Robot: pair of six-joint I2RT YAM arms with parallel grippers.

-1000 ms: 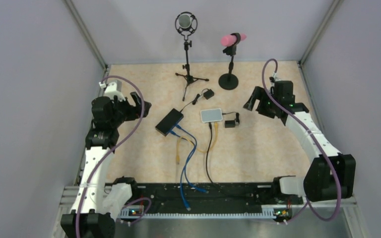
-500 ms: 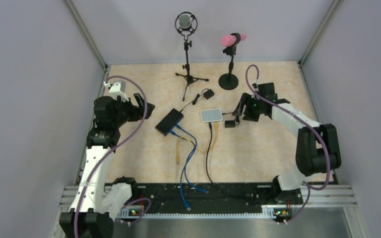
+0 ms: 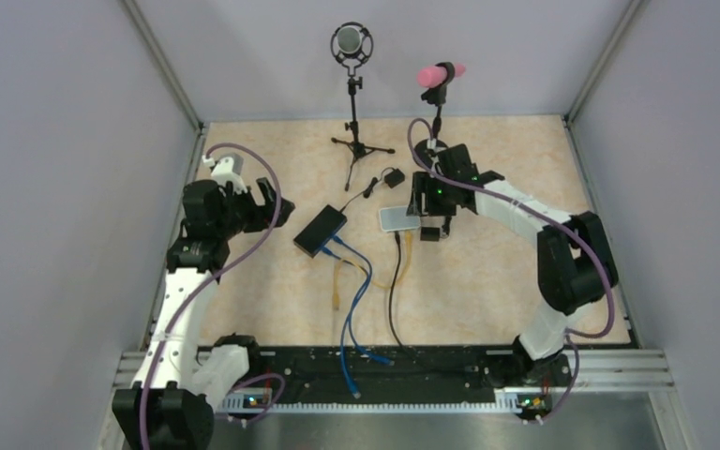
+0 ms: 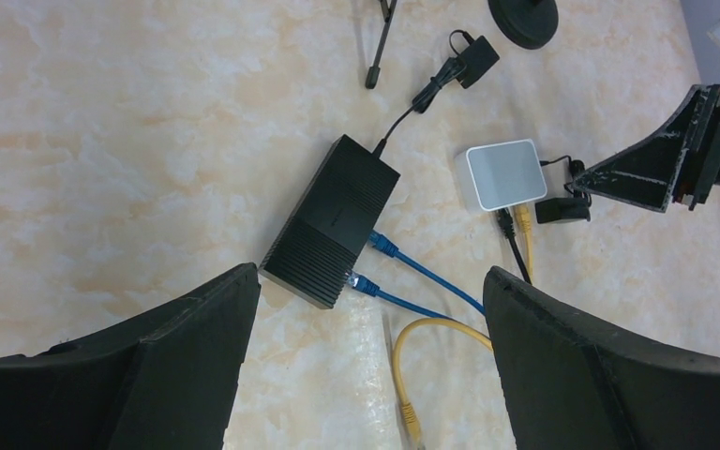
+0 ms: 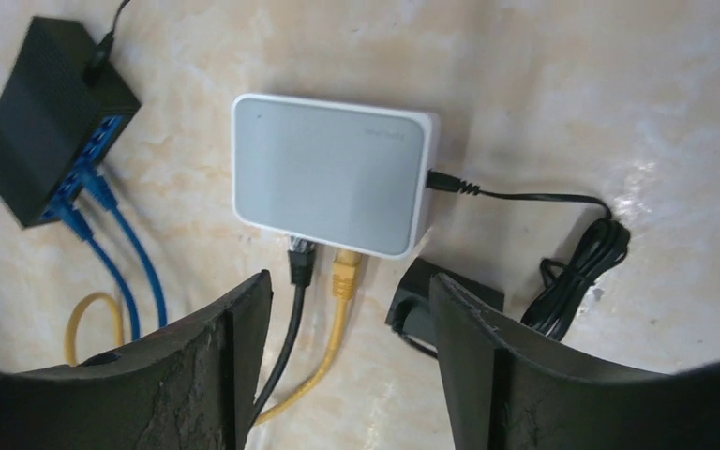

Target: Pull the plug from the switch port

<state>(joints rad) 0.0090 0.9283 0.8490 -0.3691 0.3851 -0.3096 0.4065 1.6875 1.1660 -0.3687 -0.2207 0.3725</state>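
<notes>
A black switch (image 3: 320,230) lies mid-table with two blue cables plugged into its near side (image 4: 382,245). A white box (image 3: 400,217) beside it holds a black plug (image 5: 301,258) and a yellow plug (image 5: 345,272). My right gripper (image 3: 428,217) is open and empty, hovering over the white box's near right edge; in the right wrist view (image 5: 349,279) its jaws straddle the yellow plug from above. My left gripper (image 3: 275,206) is open and empty, left of the black switch (image 4: 333,220) and well above it (image 4: 367,277).
A loose yellow cable (image 4: 412,375) lies on the table near the blue ones. A black power adapter (image 5: 441,305) with a coiled lead sits right of the white box. A microphone stand (image 3: 352,94) and a pink microphone stand (image 3: 438,112) are at the back.
My right arm swung left from the table's right side to over the white box. My left gripper shifted slightly right toward the black switch.
</notes>
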